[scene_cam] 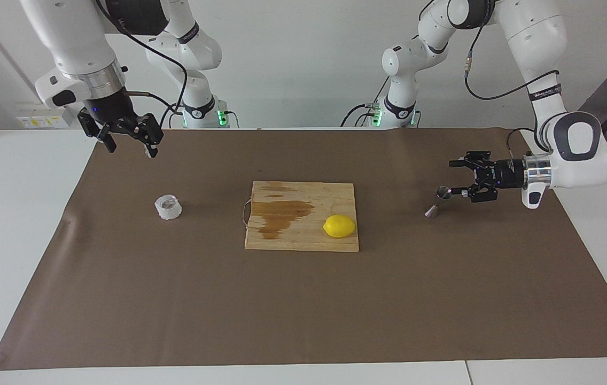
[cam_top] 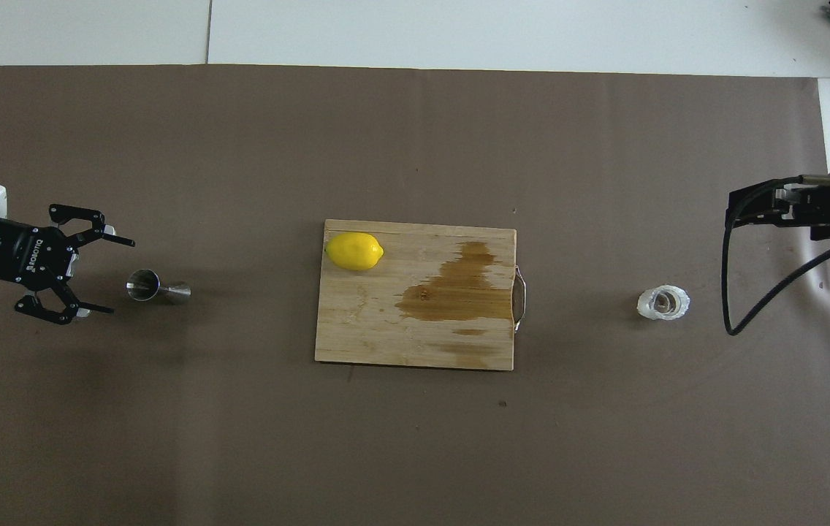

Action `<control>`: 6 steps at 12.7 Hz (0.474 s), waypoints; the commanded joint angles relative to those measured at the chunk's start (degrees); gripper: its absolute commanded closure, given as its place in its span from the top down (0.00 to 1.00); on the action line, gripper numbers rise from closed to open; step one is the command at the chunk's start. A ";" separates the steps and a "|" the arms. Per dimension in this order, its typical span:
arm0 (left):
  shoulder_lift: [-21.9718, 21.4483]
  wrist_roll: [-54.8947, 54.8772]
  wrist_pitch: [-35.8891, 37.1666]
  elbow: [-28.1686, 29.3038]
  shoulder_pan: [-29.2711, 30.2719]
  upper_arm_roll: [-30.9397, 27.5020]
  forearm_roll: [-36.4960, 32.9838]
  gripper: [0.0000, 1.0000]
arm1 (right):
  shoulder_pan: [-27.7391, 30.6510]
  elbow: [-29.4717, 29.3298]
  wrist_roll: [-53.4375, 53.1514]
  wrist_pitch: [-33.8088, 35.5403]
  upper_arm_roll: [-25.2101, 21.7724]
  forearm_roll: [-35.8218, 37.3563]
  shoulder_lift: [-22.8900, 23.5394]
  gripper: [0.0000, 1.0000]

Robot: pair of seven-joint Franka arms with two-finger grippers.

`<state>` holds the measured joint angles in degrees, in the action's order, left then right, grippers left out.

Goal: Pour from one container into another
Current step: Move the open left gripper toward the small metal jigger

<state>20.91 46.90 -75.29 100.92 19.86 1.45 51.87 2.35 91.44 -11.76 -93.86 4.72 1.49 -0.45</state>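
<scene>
Jigger sits clear of spread-open left hand overhead; right hand, also open, shows in both views.

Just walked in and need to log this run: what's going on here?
The left gripper is open, low beside the steel jigger, which stands on the brown mat; nothing is held. The right gripper hangs open above the mat, waiting, apart from the small whitish cup. Between cup and jigger lies a stained cutting board with a lemon on it. No pouring has begun.
</scene>
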 commanded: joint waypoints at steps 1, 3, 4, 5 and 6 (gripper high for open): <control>1.41 -0.58 -1.00 -0.55 0.71 0.39 0.78 1.00 | 0.47 -1.00 1.39 1.22 0.38 0.00 0.27 1.00; 6.23 -0.49 -0.12 -3.08 2.63 0.74 -0.01 1.00 | 0.47 -1.00 1.39 1.31 0.38 0.00 0.27 1.00; 7.03 -0.58 -0.20 -3.53 2.73 0.83 -0.01 1.00 | 0.47 -1.00 1.39 1.31 0.38 0.00 0.27 1.00; 7.39 -0.58 -0.21 -3.54 2.73 0.83 -0.01 1.00 | 0.47 -1.00 1.39 1.31 0.38 0.00 0.27 1.00; 8.26 -0.58 -0.29 -3.45 2.81 0.83 0.16 1.00 | 0.47 -1.00 1.39 1.22 0.38 0.00 0.27 1.00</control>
<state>26.99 46.31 -75.81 99.40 21.99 1.54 51.86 2.35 91.44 -11.76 -93.86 4.72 1.49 -0.45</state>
